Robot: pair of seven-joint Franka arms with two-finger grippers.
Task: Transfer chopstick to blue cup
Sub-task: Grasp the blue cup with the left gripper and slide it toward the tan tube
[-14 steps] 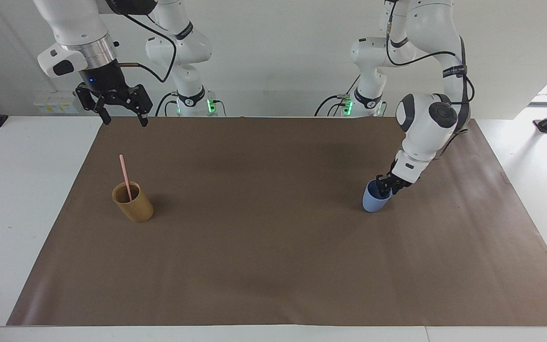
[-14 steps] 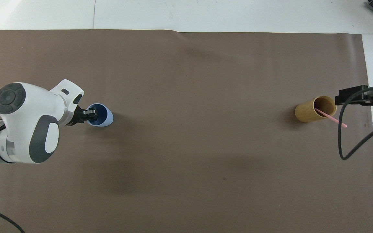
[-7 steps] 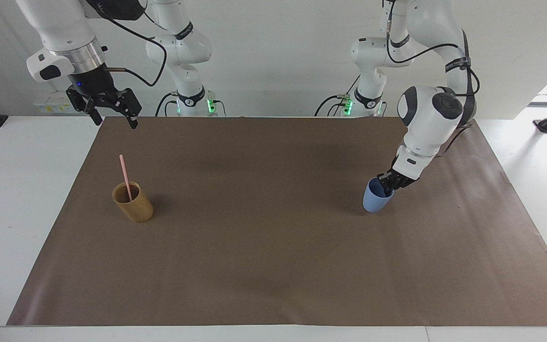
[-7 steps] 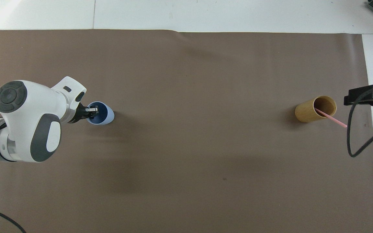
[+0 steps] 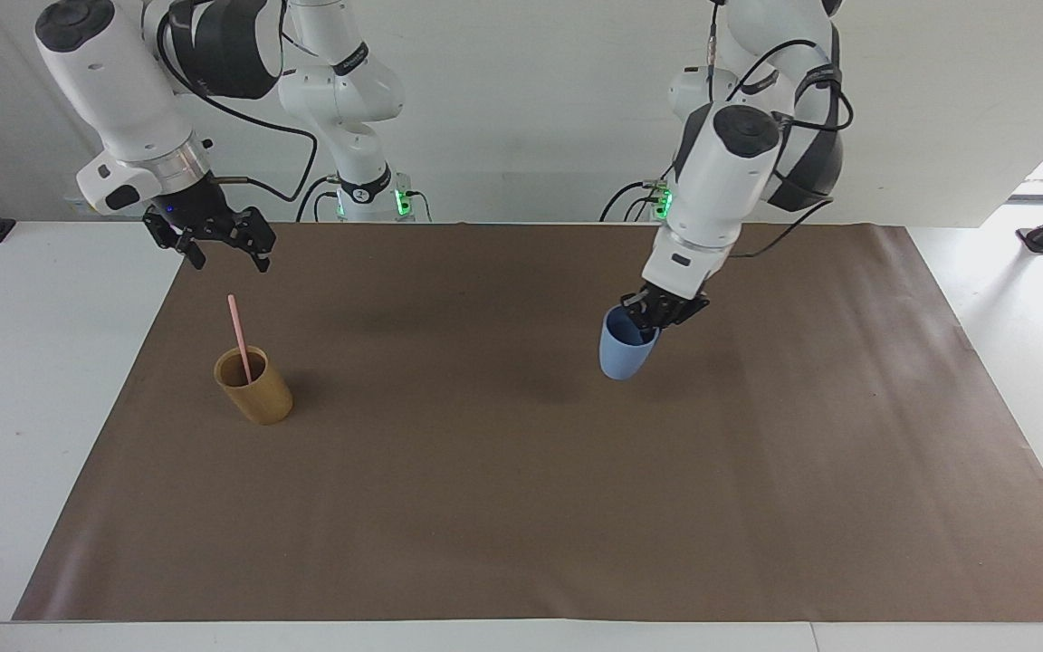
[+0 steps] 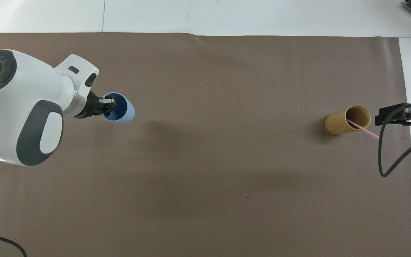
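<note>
A broad sheet of brown paper (image 5: 521,471) covers most of a white table (image 5: 42,380), with a pale wall at the robots' end.

Toward the right arm's end a tall tan-brown cylindrical cup (image 5: 254,388) stands on the paper, and the thin pale-pink chopstick (image 5: 239,337) leans in it, its upper half above the rim. The right gripper (image 5: 224,255) hangs over the paper's edge on the robots' side of that cup, fingers spread wide and holding nothing.

The left gripper (image 5: 655,319) pinches the rim of the small light-blue tapering cup (image 5: 624,351), one finger inside it, and holds it tilted in the air over the middle of the paper.

A second ago that cup sat on the paper near the left arm's end; it has since been lifted and carried toward the centre, while the right gripper has come down a little.
</note>
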